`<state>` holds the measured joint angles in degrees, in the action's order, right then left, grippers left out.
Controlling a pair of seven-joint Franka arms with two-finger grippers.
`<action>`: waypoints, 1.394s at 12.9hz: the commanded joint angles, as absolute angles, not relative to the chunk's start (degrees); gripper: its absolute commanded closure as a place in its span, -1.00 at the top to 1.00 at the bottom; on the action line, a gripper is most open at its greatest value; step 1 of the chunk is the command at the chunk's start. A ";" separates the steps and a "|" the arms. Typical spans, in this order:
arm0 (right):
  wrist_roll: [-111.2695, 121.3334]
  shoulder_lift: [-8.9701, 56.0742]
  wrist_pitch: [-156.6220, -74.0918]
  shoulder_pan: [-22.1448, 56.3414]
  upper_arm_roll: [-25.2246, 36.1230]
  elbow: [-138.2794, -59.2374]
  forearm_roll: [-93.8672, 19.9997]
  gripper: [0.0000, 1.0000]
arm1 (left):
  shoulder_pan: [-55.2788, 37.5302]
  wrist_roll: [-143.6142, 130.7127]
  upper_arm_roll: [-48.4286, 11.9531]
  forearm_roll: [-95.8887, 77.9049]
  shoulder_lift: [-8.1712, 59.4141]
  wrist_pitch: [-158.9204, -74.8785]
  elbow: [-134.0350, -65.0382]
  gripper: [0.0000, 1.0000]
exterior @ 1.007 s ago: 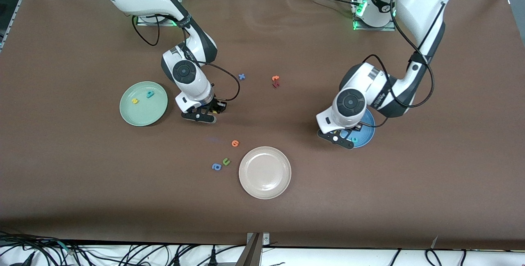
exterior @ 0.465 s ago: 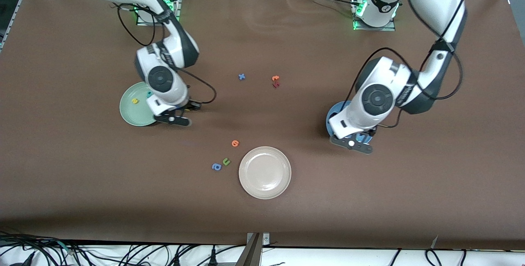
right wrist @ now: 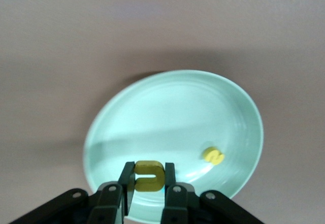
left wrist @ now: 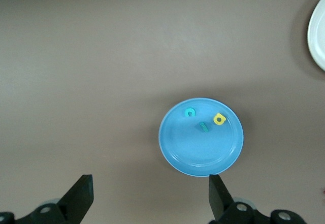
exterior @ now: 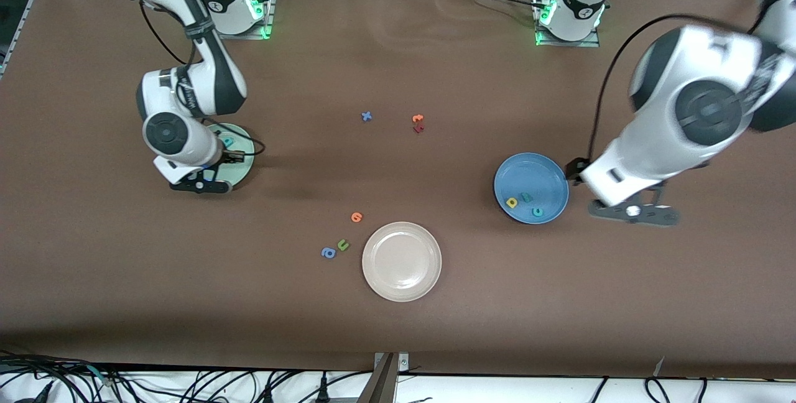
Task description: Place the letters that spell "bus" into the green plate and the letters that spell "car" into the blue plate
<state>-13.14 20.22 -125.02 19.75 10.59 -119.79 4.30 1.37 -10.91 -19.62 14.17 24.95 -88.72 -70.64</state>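
- Front view: right gripper [exterior: 200, 184] hangs over the edge of the green plate [exterior: 244, 170] nearest the front camera, so the carried letter can drop inside the rim. Arm hides most of the plate; only the teal "b" [exterior: 228, 141] shows in it here.
- Front view: left gripper [exterior: 634, 211] is up in the air over bare table just beside the blue plate [exterior: 530, 165], toward the left arm's end. The plate holds yellow "a" [exterior: 512, 202], teal "r" [exterior: 526, 197] and teal "c" [exterior: 536, 211], so "car" looks complete, which likely explains the arm standing clear.
- Front view: decoys lie on the table near the beige plate [exterior: 402, 261]: orange rounded letter [exterior: 356, 217], green "u" [exterior: 342, 244], blue "a" [exterior: 328, 252]. None needed.
- Left wrist view: jaws wide apart, nothing between them; blue plate with its three letters sits below.
- Right wrist view: jaws clamped on the yellow "u" [right wrist: 148, 175], held over the green plate's inner edge; yellow "s" [right wrist: 214, 155] already lies in it (last piece of "bus", I judge; release is what's left).
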 commanded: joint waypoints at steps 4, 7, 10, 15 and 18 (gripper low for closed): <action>-0.81 22.67 -134.21 17.58 12.92 -125.68 -3.06 -0.77 | 0.11 -1.24 -8.83 -0.58 13.13 -87.97 -77.48 1.00; 1.14 23.29 -134.39 16.79 12.83 -125.33 -5.27 0.53 | -0.79 4.66 -5.71 -0.97 3.28 -94.54 -89.69 1.00; 1.14 21.19 -131.76 16.79 12.83 -123.67 -5.80 0.98 | -0.79 4.57 -6.23 -0.88 0.01 -95.54 -92.98 1.00; 0.35 15.04 -110.78 16.87 14.58 -111.47 -5.80 0.98 | -0.79 4.05 -7.21 -0.70 -2.38 -91.51 -93.35 1.00; 0.53 10.91 -100.84 16.79 15.91 -104.27 -5.63 0.98 | -0.79 2.81 -7.29 -0.79 -1.58 -88.86 -92.20 1.00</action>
<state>-0.49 13.02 -106.12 17.13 15.41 -107.94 -4.52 -0.85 2.92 -7.20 0.26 -1.14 -89.87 -92.06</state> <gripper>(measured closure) 0.004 0.000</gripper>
